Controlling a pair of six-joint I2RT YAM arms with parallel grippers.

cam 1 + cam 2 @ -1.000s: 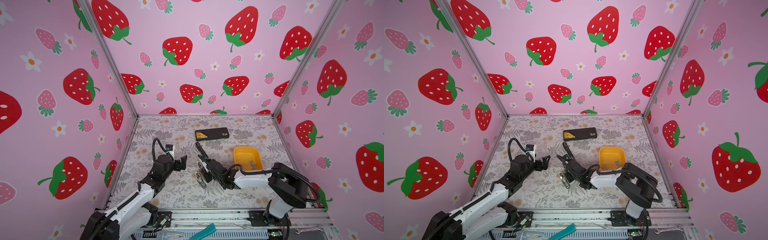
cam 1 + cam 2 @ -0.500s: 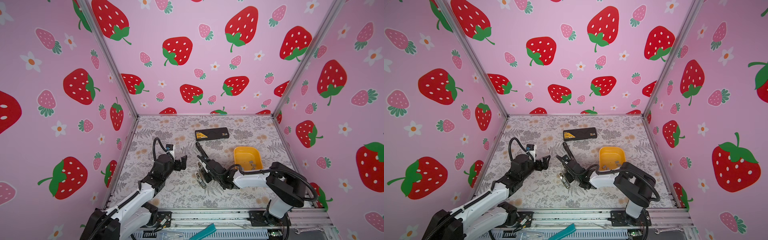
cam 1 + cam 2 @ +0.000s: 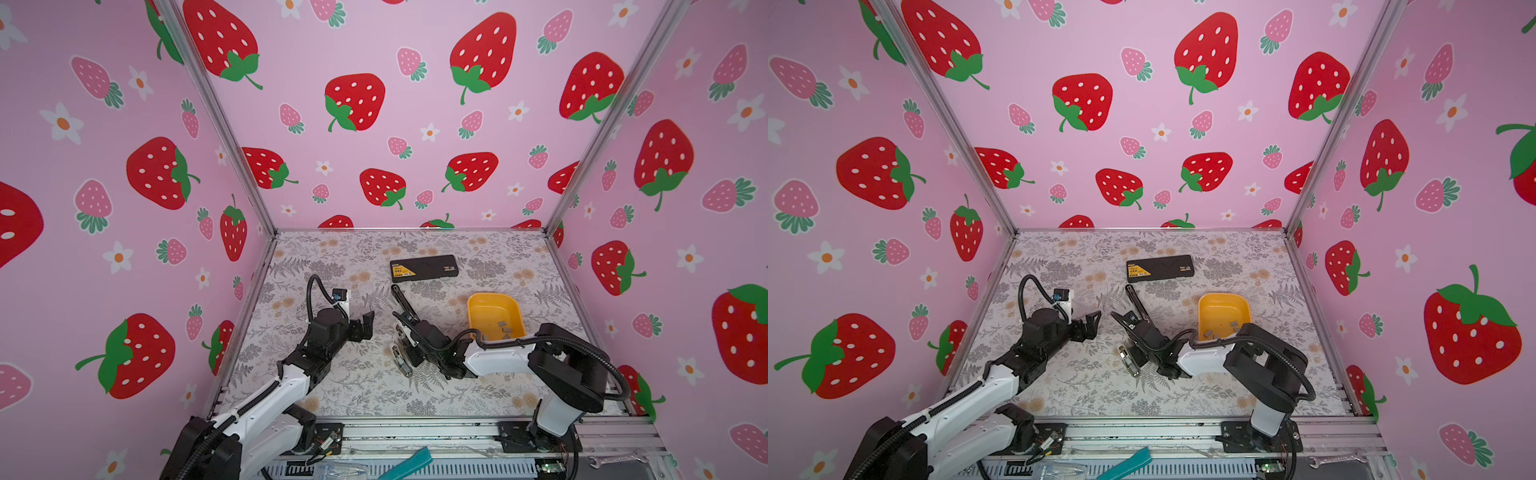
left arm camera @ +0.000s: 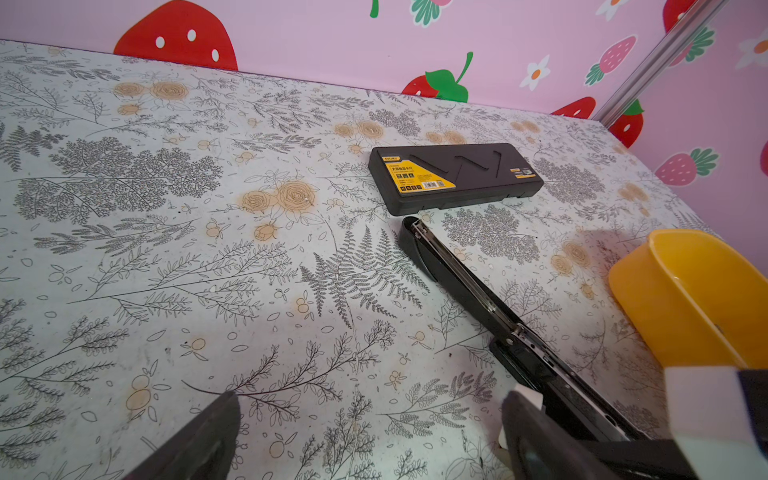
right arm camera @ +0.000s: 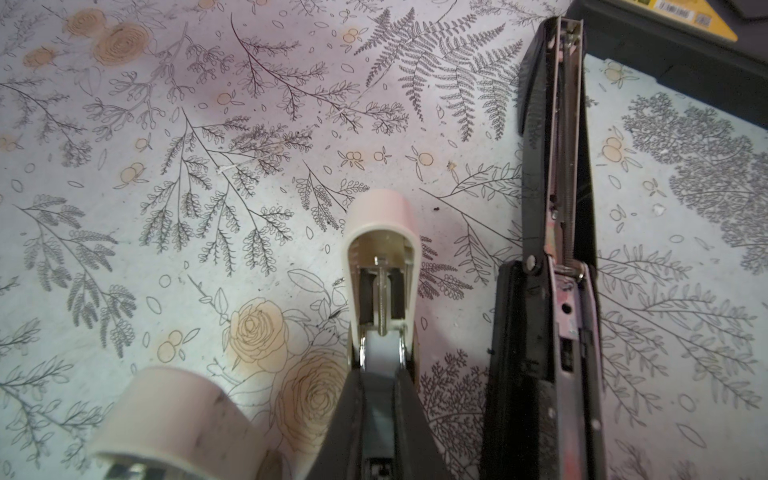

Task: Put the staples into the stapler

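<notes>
A black stapler (image 3: 403,303) (image 3: 1138,301) (image 4: 457,282) (image 5: 552,166) lies opened flat mid-table, its metal channel up. Beside it lies a small cream stapler (image 5: 380,224) (image 3: 401,357) (image 3: 1127,359), also open. My right gripper (image 5: 380,374) (image 3: 409,353) (image 3: 1136,353) sits low over it, shut on a pale grey strip in line with its chrome channel, which looks like staples. More staples (image 3: 503,323) (image 3: 1233,322) lie in the yellow bin (image 3: 492,303) (image 3: 1223,307) (image 4: 685,299). My left gripper (image 4: 370,401) (image 3: 368,324) (image 3: 1094,324) hovers open and empty, left of the black stapler.
A black box with a yellow label (image 3: 424,268) (image 3: 1160,268) (image 4: 455,178) lies behind the black stapler. Pink strawberry walls close the table on three sides. A wrench (image 3: 615,459) and a teal tool (image 3: 407,467) lie on the front rail.
</notes>
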